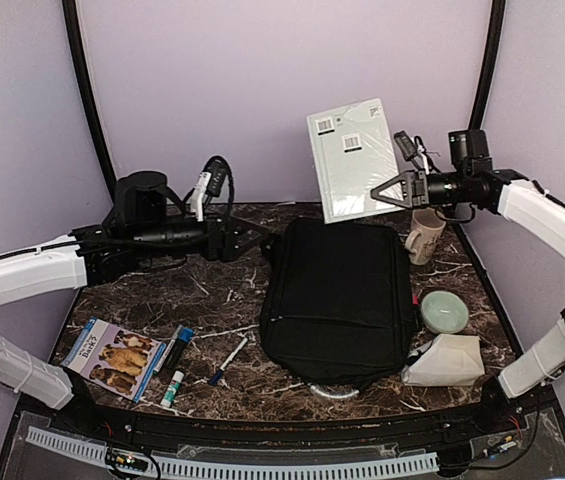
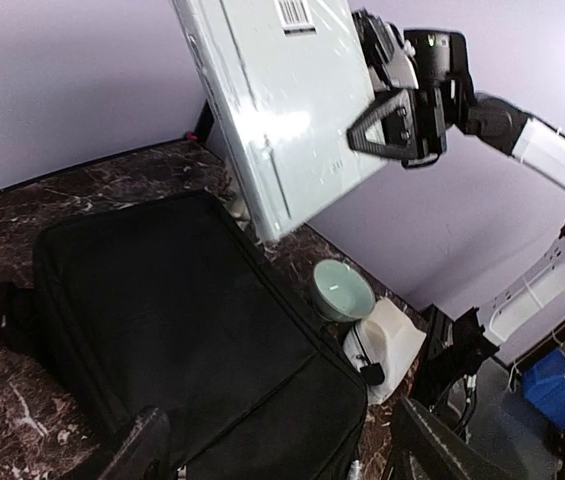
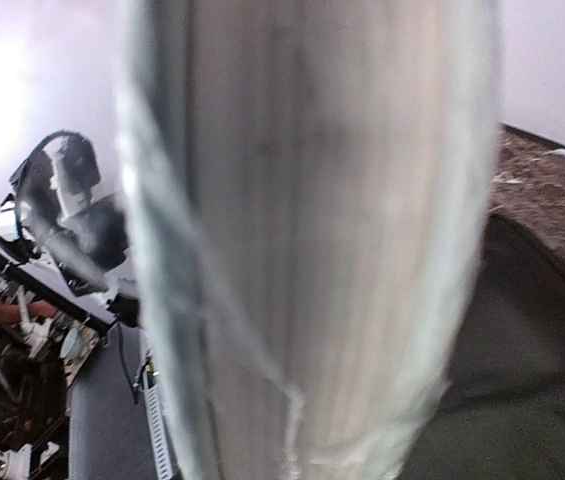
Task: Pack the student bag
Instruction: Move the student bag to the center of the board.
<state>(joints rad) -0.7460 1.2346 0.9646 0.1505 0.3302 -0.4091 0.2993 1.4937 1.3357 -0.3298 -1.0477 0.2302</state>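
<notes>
Two claws stand at the far end of the student bag (image 1: 337,300), which lies flat mid-desk, its long axis running from the far edge toward the near edge. The right gripper (image 1: 387,190) is clamped on the side of a pale wrapped pack (image 1: 354,158), held aloft and tilted above the bag's far end, so the bag lies below and nearward of it. The left gripper (image 1: 260,238), fingers spread and empty, hovers just beside the bag's far-left corner, lower and nearer to the fabric. No open mouth shows; the left arm looks better placed to make one.
</notes>
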